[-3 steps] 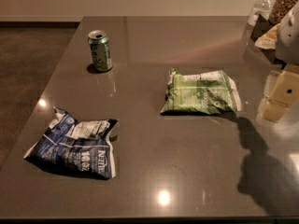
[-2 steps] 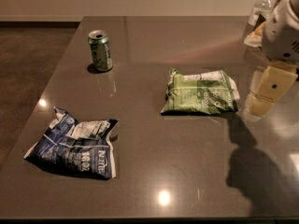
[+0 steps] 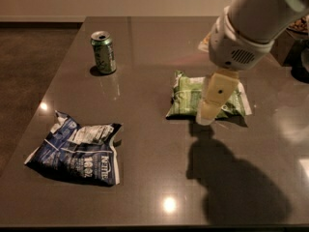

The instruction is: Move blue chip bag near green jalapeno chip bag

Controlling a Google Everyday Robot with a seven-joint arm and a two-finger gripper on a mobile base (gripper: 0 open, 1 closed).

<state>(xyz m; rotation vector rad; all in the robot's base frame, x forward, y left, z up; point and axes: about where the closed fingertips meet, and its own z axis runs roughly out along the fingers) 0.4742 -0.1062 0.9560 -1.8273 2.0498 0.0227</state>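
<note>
Table (image 3: 149,178) — 2 bags (image 3: 77,151) (image 3: 186,95), can (image 3: 103,52); pincer (image 3: 205,119) above.

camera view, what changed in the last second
The arm swung in from the right edge toward the left, so the end effector is now in front of the green jalapeno chip bag, hiding part of it. Nothing was grasped or released. The blue chip bag, the green one and the soda can stayed put on the table.

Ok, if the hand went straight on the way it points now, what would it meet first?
Probably the green jalapeno chip bag: the hand hangs pointing down over its near edge. Depth is unclear, so it could land on the table just in front instead.
</note>
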